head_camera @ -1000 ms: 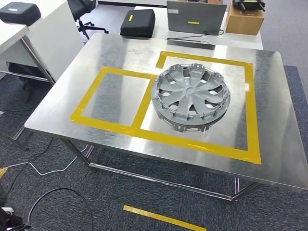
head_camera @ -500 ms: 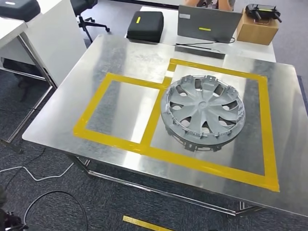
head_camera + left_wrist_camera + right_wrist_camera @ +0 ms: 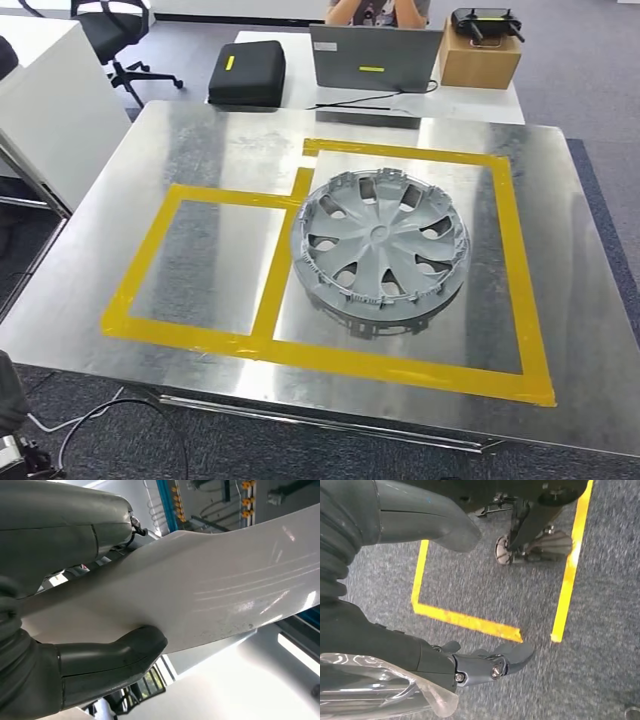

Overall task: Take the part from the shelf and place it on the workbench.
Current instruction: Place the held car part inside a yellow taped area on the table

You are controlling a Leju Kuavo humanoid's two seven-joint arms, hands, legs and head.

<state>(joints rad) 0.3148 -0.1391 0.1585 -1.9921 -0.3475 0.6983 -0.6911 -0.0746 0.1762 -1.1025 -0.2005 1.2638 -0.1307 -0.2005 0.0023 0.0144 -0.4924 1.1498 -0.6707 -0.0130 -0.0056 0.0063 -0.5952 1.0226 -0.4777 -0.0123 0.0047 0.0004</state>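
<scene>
In the left wrist view my left hand point(image 3: 26, 645) grips a smooth white curved part point(image 3: 211, 590), clamped between the thick thumb point(image 3: 113, 662) and the fingers point(image 3: 68, 527) on its other face. In the head view the shiny metal workbench point(image 3: 189, 140) stands right in front of me, marked with two yellow-taped boxes. A grey hubcap point(image 3: 381, 250) lies flat in the larger right box. The smaller left box point(image 3: 204, 265) holds nothing. My right hand point(image 3: 395, 650) hangs over the carpet, fingers apart, with nothing in it.
Behind the workbench a white table carries a black case point(image 3: 247, 73), a laptop point(image 3: 375, 58) and a cardboard box point(image 3: 480, 55); a person point(image 3: 377, 10) sits at the laptop. A white desk point(image 3: 53, 110) stands at the left. Cables point(image 3: 128, 420) and yellow floor tape point(image 3: 471, 622) lie on the carpet.
The whole head picture has shifted: the camera moved closer and swung, so the workbench now sits squarer and lower in view. The hubcap stays put in its box.
</scene>
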